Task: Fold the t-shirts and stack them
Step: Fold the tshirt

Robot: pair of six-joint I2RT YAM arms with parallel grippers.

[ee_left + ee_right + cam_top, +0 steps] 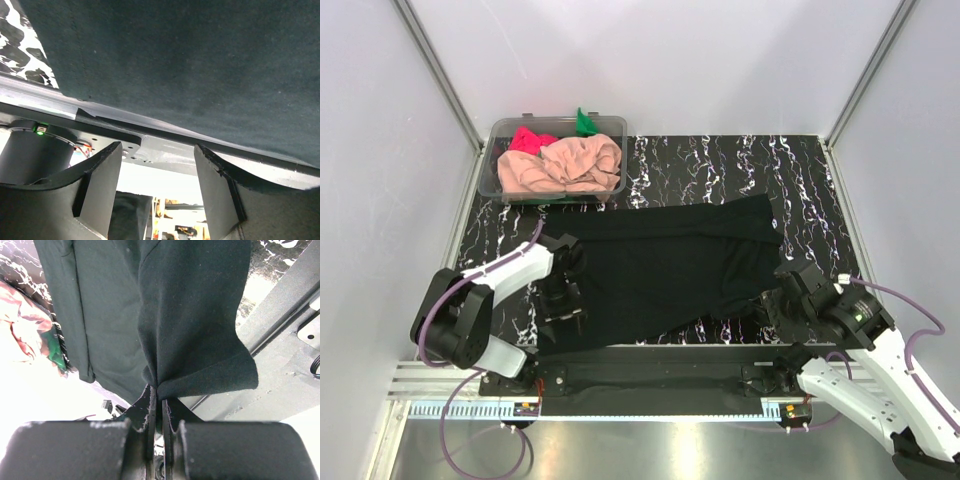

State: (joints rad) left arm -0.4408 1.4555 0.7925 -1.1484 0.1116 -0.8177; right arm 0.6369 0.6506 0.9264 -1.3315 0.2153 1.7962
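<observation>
The large black t-shirt point(670, 265) lies spread across the middle of the marbled table. My right gripper point(770, 305) is shut on a bunched fold at the shirt's near right edge; in the right wrist view the cloth point(195, 315) rises straight out of the closed jaws point(159, 390). Over the shirt's near left edge my left gripper point(563, 300) stands open. Nothing lies between its fingers point(157, 150), and the black cloth point(200, 65) lies just beyond their tips. The peach-pink point(565, 165), pink-red point(528, 140) and green point(585, 123) t-shirts lie crumpled in the tub.
A clear plastic tub point(560, 121) stands at the back left of the table point(720, 165). A metal rail point(650, 375) runs along the near edge between the arm bases. White walls close in the left, back and right sides.
</observation>
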